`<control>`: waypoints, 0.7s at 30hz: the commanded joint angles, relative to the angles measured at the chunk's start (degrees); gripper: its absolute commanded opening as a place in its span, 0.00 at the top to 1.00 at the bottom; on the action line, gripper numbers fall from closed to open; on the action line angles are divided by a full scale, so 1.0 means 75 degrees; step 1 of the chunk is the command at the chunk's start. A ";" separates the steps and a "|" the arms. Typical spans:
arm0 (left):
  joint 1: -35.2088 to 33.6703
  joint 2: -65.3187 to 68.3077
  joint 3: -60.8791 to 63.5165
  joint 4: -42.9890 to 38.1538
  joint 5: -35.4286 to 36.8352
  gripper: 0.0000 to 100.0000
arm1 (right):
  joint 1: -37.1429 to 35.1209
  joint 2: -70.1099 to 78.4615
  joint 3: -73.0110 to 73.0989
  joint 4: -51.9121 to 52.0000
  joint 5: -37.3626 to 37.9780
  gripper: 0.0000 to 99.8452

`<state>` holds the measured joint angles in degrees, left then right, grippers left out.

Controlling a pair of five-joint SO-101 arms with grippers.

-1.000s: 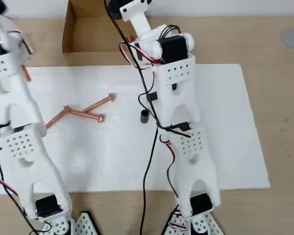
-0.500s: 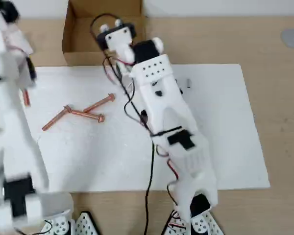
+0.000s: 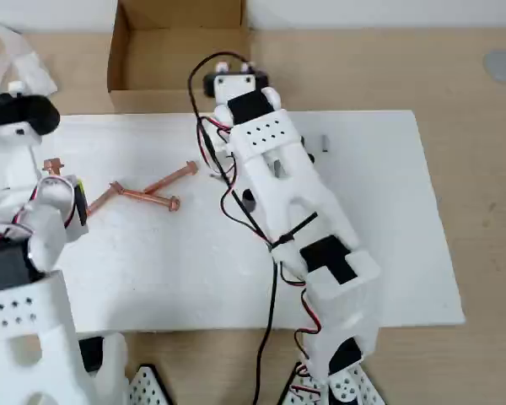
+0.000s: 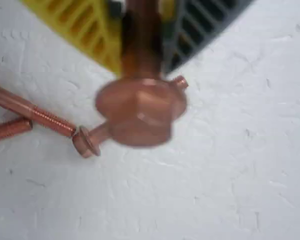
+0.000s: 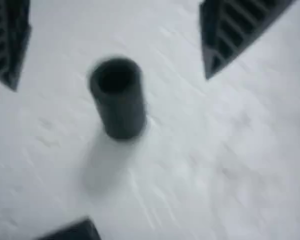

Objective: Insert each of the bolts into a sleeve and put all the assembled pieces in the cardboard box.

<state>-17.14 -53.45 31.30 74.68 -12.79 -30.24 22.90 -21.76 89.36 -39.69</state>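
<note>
My left gripper (image 4: 140, 47) is shut on a copper bolt (image 4: 140, 107), its hexagonal head hanging just above the white foam sheet (image 3: 388, 219). From above, that bolt (image 3: 52, 165) is at the sheet's left end. Three loose bolts (image 3: 148, 194) lie crossed beside it. A black sleeve (image 5: 117, 95) stands upright on the foam between the open fingers (image 5: 235, 35) of my right gripper (image 5: 110, 75), untouched. In the high view the sleeve (image 3: 250, 201) peeks out under the right arm. The cardboard box (image 3: 122, 51) sits behind the foam.
The right arm (image 3: 287, 186) lies diagonally over the middle of the foam, with its cables trailing to the front edge. A small grey piece (image 3: 325, 143) lies on the foam to its right. A grey disc (image 3: 504, 65) is on the wooden table at the far right.
The right arm has come back from the box and dropped its gripper over the sleeve. The left arm has drawn back toward the front, bringing its bolt closer to the loose bolts.
</note>
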 commanded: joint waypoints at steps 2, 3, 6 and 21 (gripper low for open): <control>0.0047 -0.0557 0.0070 -0.0176 -0.0023 0.99 | 0.0193 0.0100 0.0029 -0.1020 -0.1160 0.72; 0.0047 -0.0615 0.0070 -0.0176 -0.0023 0.99 | 0.0240 0.0217 0.0041 -0.1160 -0.1407 0.72; 0.0047 -0.0697 0.0070 -0.0152 -0.0023 0.99 | 0.0440 0.0697 0.0041 -0.1325 -0.2309 0.72; 0.0059 -0.0686 0.0082 -0.0211 -0.0012 0.99 | 0.1377 0.2315 -0.1389 -0.1442 -0.3270 0.72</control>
<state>-17.14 -57.58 32.26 74.68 -12.79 -21.19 40.13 -28.09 79.34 -64.04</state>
